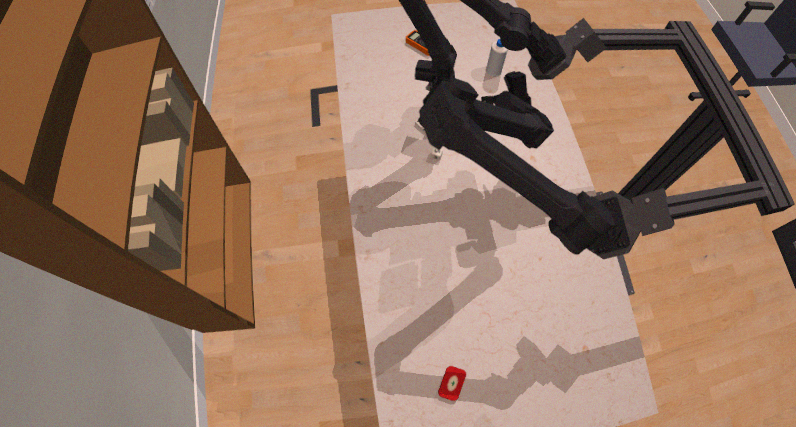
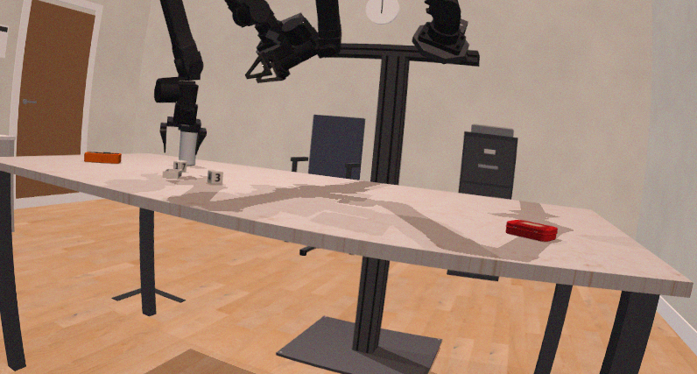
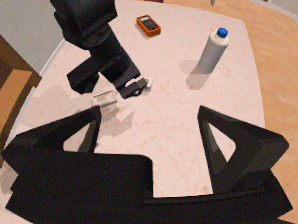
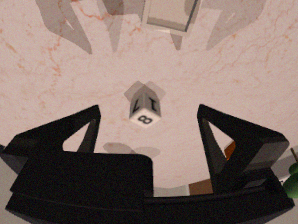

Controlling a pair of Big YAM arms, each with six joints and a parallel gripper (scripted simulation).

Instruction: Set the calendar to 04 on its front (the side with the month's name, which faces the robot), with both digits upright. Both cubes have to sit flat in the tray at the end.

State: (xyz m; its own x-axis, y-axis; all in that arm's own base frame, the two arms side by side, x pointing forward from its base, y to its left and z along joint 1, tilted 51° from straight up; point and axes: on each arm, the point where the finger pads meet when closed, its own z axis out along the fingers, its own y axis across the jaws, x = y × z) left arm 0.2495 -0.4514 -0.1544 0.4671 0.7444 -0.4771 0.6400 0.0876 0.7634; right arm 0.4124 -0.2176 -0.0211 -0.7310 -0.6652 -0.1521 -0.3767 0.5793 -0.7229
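Observation:
The tray (image 2: 170,174) (image 4: 167,30) (image 3: 104,103) is pale, shallow and empty. One white cube (image 2: 179,165) (image 4: 145,116) stands on the table behind it in the exterior view, with 8 on top and 1 and 7 on two sides. The other cube (image 2: 214,177) (image 1: 437,155) stands on the table apart from the tray, showing a 3; its top is too small to read. My right gripper (image 2: 183,142) (image 4: 148,109) is open above the first cube, touching nothing. My left gripper (image 3: 149,110) (image 2: 264,74) is open and empty, high above the table. The month's name is not readable.
A white bottle (image 1: 495,59) (image 3: 213,51) with a blue cap stands near the right arm. An orange multimeter (image 2: 102,158) (image 3: 148,25) lies beyond the cubes. A red tin (image 1: 452,383) (image 2: 531,229) lies at the far end. A shelf unit (image 1: 200,312) stands beside the table.

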